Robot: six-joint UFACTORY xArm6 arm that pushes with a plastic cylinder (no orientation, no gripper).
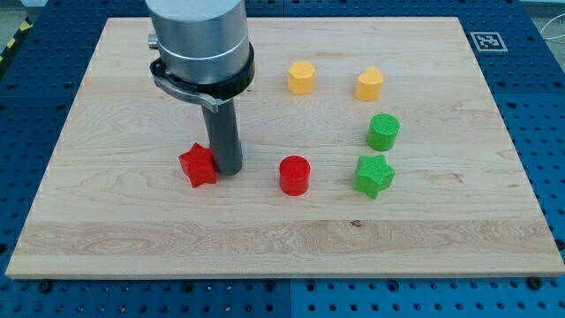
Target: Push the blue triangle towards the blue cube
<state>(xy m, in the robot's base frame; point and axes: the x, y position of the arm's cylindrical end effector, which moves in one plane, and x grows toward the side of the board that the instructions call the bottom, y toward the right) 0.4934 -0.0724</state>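
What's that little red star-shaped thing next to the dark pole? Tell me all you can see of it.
The red star is a small block with a ribbed, plastic-looking surface and a flat top, lying flat on the wooden board, left of centre in the view. My tip stands right against its right-hand side, apparently touching it. The red cylinder sits apart, further to the view's right. Nothing rests on top of it.

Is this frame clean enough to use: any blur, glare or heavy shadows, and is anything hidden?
Camera view: sharp throughout, with even, soft light; the blocks cast only faint shadows on the wooden board. Mild sheen on the arm's grey housing, no real glare. My tip sits just right of the red star. Only a thin sliver of a blue block shows; the arm hides the rest.
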